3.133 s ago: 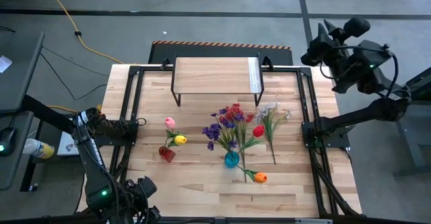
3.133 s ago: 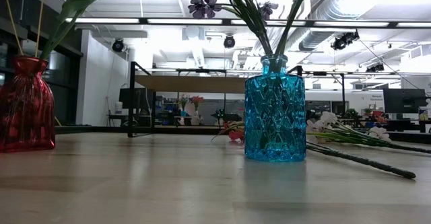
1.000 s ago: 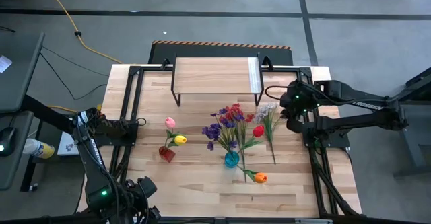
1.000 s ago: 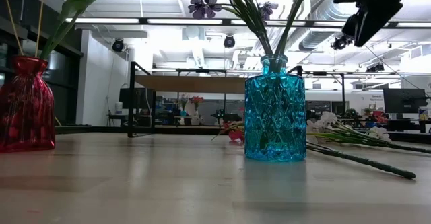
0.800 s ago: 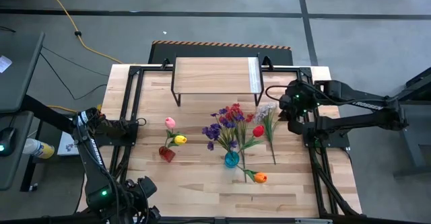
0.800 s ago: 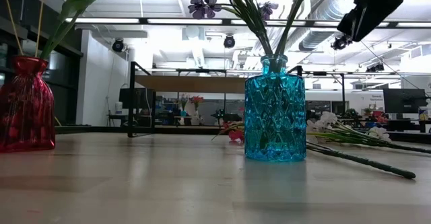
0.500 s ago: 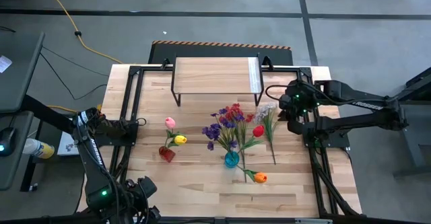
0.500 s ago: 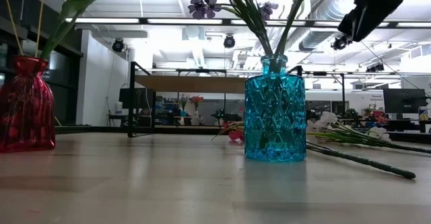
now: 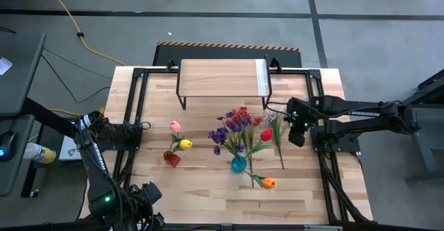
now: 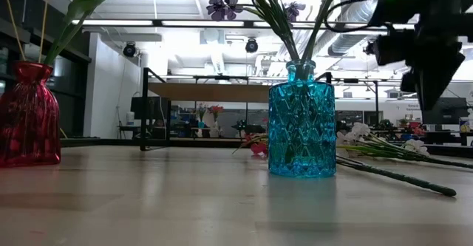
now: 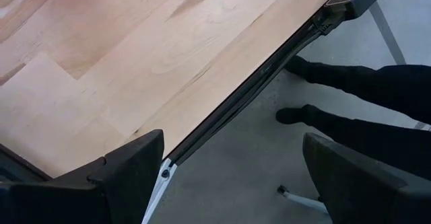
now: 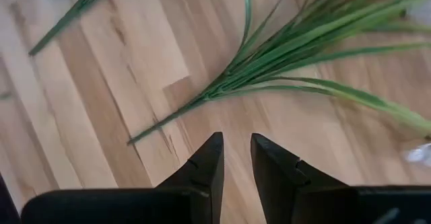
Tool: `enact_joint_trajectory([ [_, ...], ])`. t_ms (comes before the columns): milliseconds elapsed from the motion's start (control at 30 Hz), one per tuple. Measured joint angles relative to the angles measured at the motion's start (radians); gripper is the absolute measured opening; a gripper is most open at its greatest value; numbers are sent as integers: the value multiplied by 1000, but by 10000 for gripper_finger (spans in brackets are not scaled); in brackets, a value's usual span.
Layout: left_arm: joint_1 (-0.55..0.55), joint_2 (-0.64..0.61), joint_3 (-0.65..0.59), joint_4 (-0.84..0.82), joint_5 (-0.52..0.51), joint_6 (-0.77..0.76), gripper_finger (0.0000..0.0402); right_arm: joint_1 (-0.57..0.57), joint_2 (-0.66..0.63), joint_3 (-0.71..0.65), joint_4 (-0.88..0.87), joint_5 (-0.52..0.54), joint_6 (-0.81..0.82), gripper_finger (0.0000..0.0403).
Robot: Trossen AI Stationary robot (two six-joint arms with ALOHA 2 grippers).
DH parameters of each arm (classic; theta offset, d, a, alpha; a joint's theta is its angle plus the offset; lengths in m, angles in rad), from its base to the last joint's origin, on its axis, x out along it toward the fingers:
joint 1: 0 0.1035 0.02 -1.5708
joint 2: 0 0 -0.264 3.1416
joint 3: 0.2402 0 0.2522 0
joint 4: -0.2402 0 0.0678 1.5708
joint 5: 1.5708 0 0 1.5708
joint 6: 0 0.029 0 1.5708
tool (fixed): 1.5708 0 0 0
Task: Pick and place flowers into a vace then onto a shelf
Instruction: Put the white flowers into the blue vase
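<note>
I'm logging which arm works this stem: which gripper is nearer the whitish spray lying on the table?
Right. The right gripper hovers beside the whitish spray; the left gripper waits at the table's near-left edge.

Legible txt in these views: brand TROSSEN on the right arm.

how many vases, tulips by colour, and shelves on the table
vases: 2, red vase and blue vase
pink tulip: 1
yellow tulip: 1
red tulip: 1
orange tulip: 1
shelf: 1
total: 7
</note>
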Motion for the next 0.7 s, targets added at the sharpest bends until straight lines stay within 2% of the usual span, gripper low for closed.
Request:
enact_joint_trajectory([
  [267,0,0,0,8,1,0,385,0,0,-23,81,9,193,67],
  [567,0,0,0,31,4,12,385,0,0,-22,131,137,397,67],
  [700,0,0,0,29,4,27,385,0,0,-22,130,141,445,67],
])
